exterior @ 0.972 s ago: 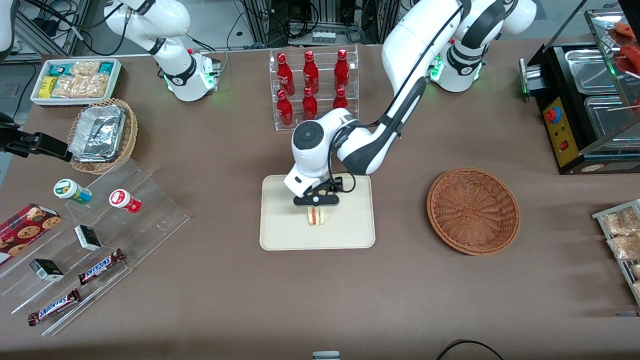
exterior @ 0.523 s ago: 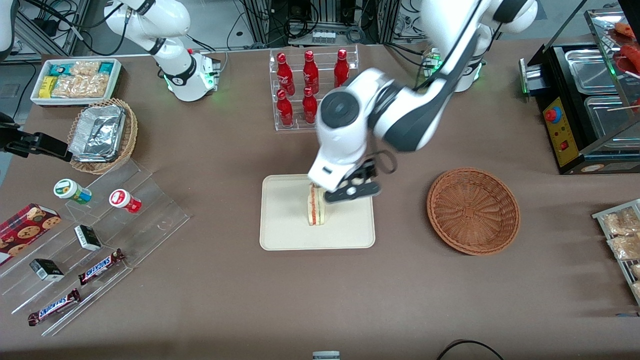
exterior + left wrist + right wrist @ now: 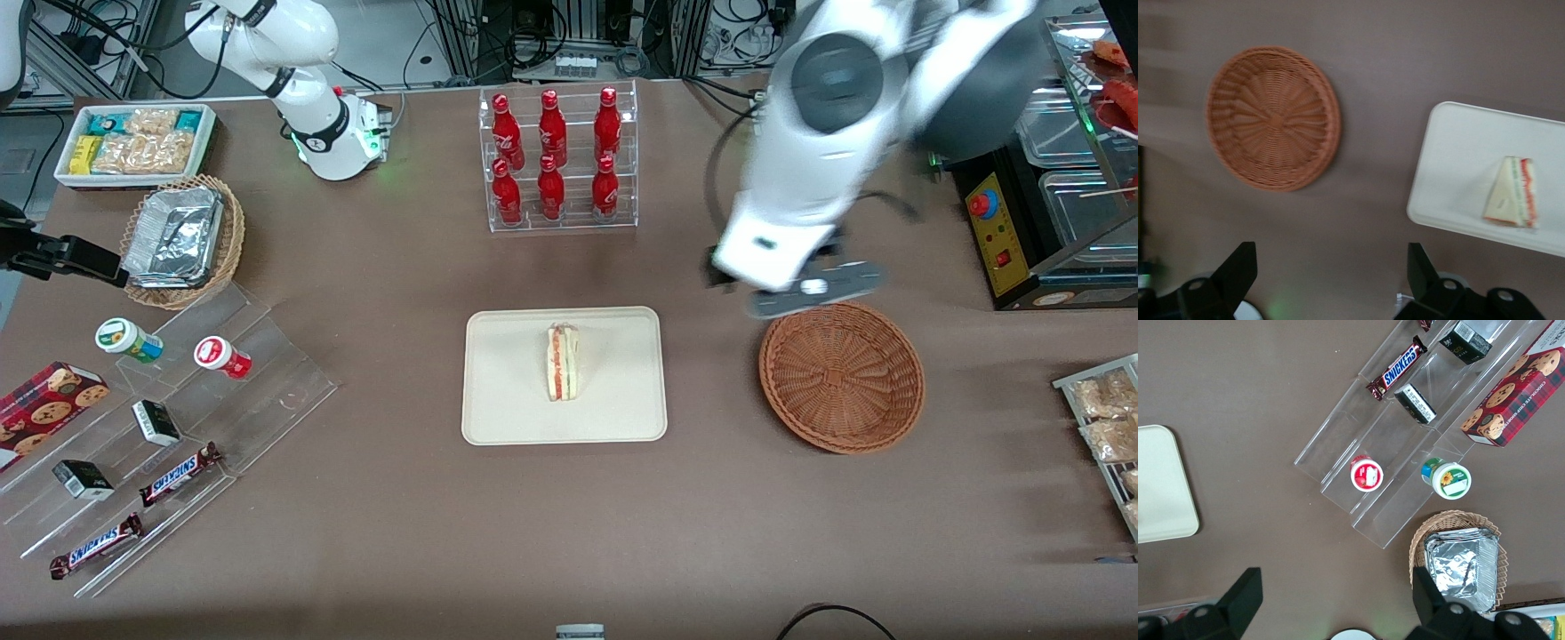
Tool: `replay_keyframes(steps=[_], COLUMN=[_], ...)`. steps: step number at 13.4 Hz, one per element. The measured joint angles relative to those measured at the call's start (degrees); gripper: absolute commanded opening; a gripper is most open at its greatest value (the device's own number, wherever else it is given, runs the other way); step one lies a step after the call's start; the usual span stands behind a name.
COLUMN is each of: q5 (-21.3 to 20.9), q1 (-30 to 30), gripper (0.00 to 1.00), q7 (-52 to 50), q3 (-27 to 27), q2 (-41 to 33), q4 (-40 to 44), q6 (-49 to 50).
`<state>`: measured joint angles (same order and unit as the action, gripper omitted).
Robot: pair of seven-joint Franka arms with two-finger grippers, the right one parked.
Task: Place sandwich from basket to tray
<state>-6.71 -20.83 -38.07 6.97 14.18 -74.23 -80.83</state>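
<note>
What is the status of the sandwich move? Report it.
Done: the triangular white-bread sandwich stands on the cream rectangular plastic tray, and the round reddish-brown wicker basket holds nothing. In hand: nothing; the left gripper is open, raised over the table near the basket. Nothing visible is left to do.

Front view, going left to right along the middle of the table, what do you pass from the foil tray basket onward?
Tan wicker basket of foil trays → red bottles in the clear rack and, nearer the camera, the sandwich on the tray → the gripper, open, raised over the basket's rim → basket.
</note>
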Motion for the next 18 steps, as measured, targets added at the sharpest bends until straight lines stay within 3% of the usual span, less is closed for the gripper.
replay_keyframes(steps=[8,14,18], q5=[0.22,1.74,4.25], q1=[15.57,16.46,16.50], gripper=[0.99,0.99,0.99], q7=[23.71,37.04,38.31], q3=[-0.28,-8.65,-9.66], q2=[-9.94,-14.39,-16.30], q4=[-9.90,-13.46,-14.59], q6=[0.71,0.72,2.12])
